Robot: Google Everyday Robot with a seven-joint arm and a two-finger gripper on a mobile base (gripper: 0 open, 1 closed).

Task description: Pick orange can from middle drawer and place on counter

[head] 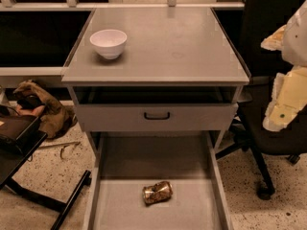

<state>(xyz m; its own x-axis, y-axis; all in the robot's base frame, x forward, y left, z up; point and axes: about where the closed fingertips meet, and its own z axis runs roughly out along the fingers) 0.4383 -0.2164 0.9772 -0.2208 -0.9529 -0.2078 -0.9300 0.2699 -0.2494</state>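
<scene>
The room has a pale speckled floor (38, 176), with a black office chair (268, 138) on the right and a crumpled brown cloth (48, 111) on the left. Between them stands a grey metal cabinet. Its broad flat grey surface (182, 47), the counter, carries a small round white bowl (109, 43) near the left edge. Under it is a shallow grey drawer front with a black handle (157, 116).

Lower down, the wide grey metal middle drawer (120, 210) stands open toward me. The small dented orange-gold drink can (157, 192) lies on its side on the drawer floor, near the middle and apart from the side walls.

My claw (289, 97) is the pale cream shape at the right edge, beside the cabinet and well apart from the can. It is released, and the can is not in it.

I judge the task is near its beginning. The drawer is already open, but reaching down, grasping the can, lifting it and placing it on the surface are all left.
</scene>
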